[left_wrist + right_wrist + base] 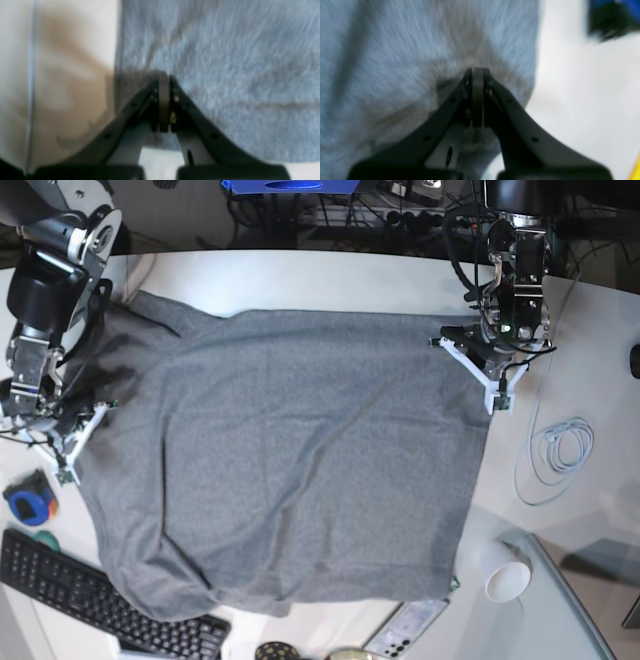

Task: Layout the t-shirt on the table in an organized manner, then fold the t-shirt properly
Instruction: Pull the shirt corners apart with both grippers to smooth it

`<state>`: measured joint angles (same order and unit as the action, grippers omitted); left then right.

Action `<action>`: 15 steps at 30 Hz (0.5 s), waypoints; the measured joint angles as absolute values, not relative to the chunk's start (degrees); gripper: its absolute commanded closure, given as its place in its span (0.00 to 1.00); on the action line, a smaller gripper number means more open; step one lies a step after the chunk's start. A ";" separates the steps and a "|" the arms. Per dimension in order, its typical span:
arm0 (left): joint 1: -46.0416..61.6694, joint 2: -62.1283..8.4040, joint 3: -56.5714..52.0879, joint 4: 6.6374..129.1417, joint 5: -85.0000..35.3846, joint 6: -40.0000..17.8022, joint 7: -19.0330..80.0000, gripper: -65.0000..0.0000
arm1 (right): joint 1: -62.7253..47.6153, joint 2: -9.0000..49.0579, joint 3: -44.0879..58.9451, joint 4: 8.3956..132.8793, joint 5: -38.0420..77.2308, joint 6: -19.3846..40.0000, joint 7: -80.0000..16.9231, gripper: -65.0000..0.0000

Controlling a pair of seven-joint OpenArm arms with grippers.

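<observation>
The heather-grey t-shirt (290,460) lies spread over most of the white table (330,280), with creases and a rumpled lower left edge. My left gripper (452,346) is at the shirt's upper right corner; in the left wrist view it (163,75) is shut, with shirt cloth (225,62) at its tips near the cloth's edge. My right gripper (98,414) is at the shirt's left edge; in the right wrist view it (477,70) is shut, with the cloth (395,62) bunched around its tips. The neck mark is hidden.
A black keyboard (90,600) lies at the front left, partly under the shirt's hem, with a blue round thing (25,505) beside it. A white cable (555,450), a white cup (505,578) and a phone (405,625) lie right and front.
</observation>
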<state>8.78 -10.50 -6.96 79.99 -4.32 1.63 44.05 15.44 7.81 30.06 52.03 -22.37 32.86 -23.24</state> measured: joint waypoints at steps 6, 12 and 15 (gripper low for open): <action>12.21 -10.76 -7.09 81.84 -3.44 1.65 42.44 1.00 | 13.89 9.10 30.26 49.58 -21.37 24.73 -20.05 1.00; 13.63 -10.28 -7.07 84.14 1.37 1.61 44.34 1.00 | 7.22 6.22 30.28 61.17 -22.33 23.92 -28.14 1.00; 13.21 -10.17 -7.07 84.75 1.45 1.63 45.84 1.00 | 3.88 3.25 29.89 68.86 -22.33 23.99 -29.98 1.00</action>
